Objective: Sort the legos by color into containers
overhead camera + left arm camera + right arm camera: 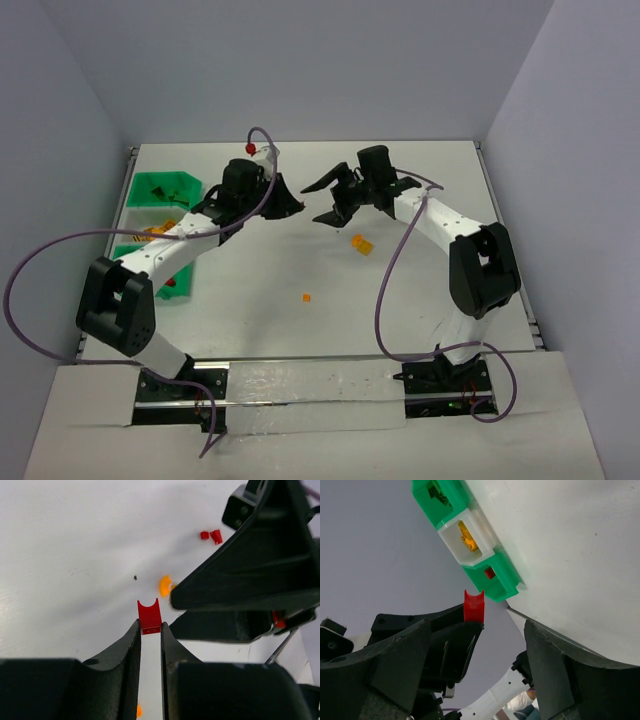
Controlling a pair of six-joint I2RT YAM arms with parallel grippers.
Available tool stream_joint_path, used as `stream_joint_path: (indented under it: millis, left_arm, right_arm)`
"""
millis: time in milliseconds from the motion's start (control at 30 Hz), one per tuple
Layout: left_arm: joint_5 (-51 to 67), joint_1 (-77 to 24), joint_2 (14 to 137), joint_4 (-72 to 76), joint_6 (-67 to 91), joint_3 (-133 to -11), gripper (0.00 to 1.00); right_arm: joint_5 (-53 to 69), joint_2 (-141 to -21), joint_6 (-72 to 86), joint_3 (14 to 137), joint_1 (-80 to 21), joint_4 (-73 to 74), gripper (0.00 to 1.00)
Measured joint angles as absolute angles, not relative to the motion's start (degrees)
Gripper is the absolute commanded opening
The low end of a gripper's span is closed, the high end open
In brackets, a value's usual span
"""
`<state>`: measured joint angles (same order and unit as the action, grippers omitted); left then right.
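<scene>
While the left gripper (150, 631) pinches a red lego brick (149, 615) between narrow fingers, the brick's notched end sticks out past their tips. The right gripper (323, 198) stands just beside it, fingers spread wide and holding nothing. The two meet over the far middle of the white table (420, 320). An orange brick (360, 243) and a smaller orange piece (307, 297) lie on the table, well apart from the containers (145, 190) at the left edge. Seen from the right wrist, the far green bin (422, 495) holds dark green pieces. The whitish middle bin (487, 532) holds an orange-yellow brick, and the near green bin (509, 580) holds a red one.
</scene>
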<state>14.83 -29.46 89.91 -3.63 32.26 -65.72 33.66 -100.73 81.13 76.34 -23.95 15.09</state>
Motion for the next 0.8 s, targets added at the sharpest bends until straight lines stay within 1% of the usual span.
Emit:
stream_joint_path:
  millis: [167,300,433,467,667,800]
  left_arm:
    - [17.36,-25.24,84.36,-10.66,24.59,-63.47,0.0]
    - [21.06,-17.75,77.49,-21.12,11.9,-63.41,0.0]
    - [23.46,-6.19,72.07,-33.5,-3.75,-65.31,0.0]
    - [23.77,-3.62,71.35,-36.9,-7.74,-66.04,0.0]
    - [23.49,11.43,70.28,-52.04,-27.95,-66.37,0.0]
    - [22.1,20.76,73.76,-59.29,-37.3,-68.23,0.01]
  right_arm:
    - [33.48,-100.41,77.36,76.38,-22.28,15.73,0.85]
    - [32.29,-99.28,68.2,78.35,-19.68,18.74,0.86]
    - [31.97,-98.92,52.09,85.41,-18.16,24.13,0.94]
    - [32.18,-98.76,48.45,86.98,-18.06,25.01,1.0]
    - [33.28,-95.42,26.44,88.51,-17.96,31.56,1.0]
    - [29.32,-95.26,15.09,88.92,-17.96,37.41,1.0]
